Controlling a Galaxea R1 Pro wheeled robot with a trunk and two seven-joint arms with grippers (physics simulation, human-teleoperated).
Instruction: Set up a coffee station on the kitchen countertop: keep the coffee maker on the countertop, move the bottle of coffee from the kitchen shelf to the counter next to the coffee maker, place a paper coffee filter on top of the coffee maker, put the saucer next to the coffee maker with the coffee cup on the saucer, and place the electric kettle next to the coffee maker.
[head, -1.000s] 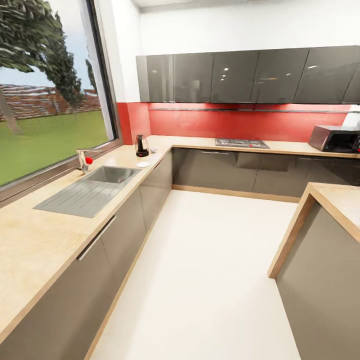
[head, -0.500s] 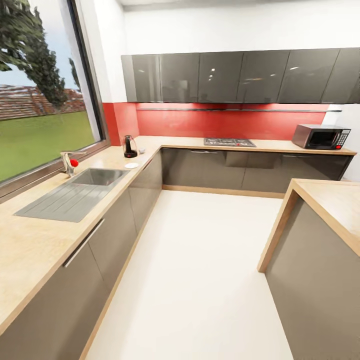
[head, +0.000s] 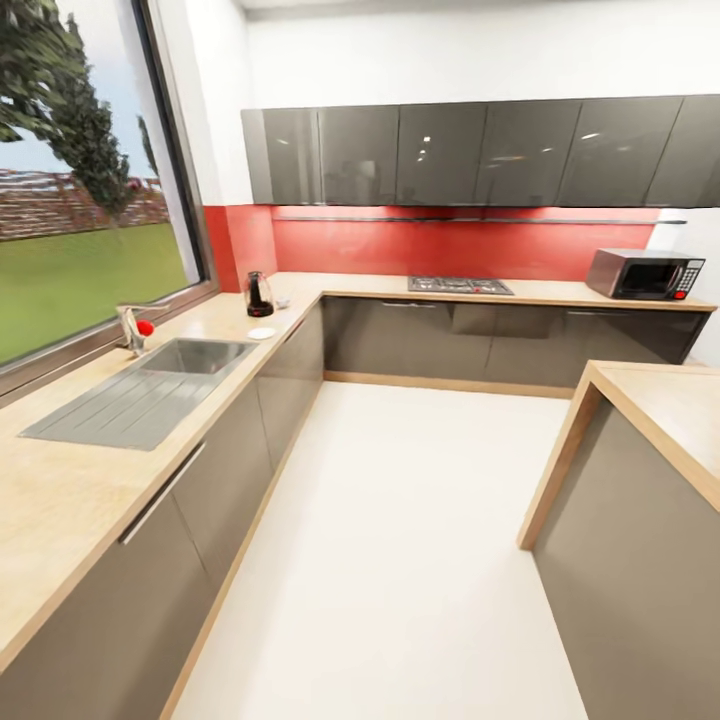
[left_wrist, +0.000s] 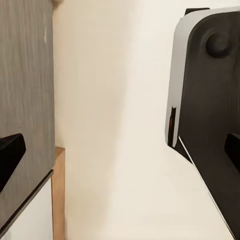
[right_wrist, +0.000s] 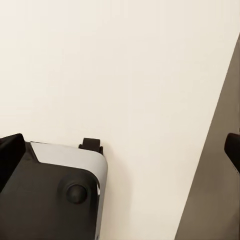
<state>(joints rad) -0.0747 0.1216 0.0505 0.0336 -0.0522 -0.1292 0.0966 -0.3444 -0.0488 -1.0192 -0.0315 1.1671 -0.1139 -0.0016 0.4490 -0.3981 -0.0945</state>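
Coffee maker (head: 259, 295) stands far off on my counter (head: 60, 490), in the corner by the red wall, with a small white saucer (head: 262, 333) just in front of it. Nearer along that counter lies the sink (head: 150, 385). A microwave (head: 643, 274) sits at the far right. My left pincer (left_wrist: 120, 155) and right pincer (right_wrist: 122, 150) both hang spread apart over the pale floor (head: 400, 540), grasping nothing.

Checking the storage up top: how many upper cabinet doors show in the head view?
6: a row of upper cabinet doors above the red backsplash, running from the window corner rightward; more may lie beyond the frame.
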